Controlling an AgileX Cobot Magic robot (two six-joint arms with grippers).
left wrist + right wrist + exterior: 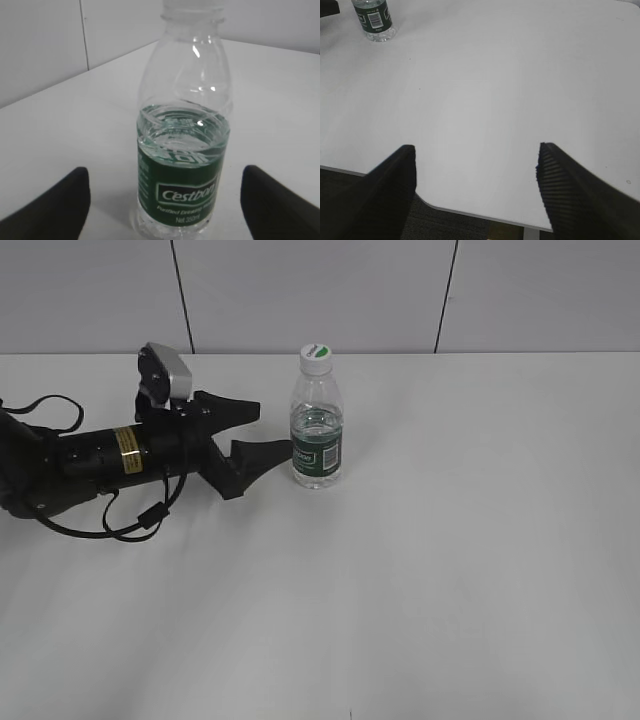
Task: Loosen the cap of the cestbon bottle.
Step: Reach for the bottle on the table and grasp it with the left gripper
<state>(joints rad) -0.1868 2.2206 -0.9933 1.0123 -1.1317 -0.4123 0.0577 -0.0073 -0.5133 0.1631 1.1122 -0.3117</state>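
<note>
The cestbon bottle (317, 430) stands upright on the white table, clear with a dark green label band and some water inside. Its white cap (316, 356) with a green patch sits on the neck. My left gripper (268, 432) is open, lying low just left of the bottle, its fingertips close to the label without touching. In the left wrist view the bottle (183, 150) stands between and just beyond the two open fingers (162, 200); the cap is cut off at the top. My right gripper (476, 187) is open and empty over the table's near edge; the bottle (374, 19) shows far off.
The white table (450, 540) stretches to a grey panelled wall behind. Its near edge (470, 214) with dark floor below shows in the right wrist view. The right arm does not show in the exterior view.
</note>
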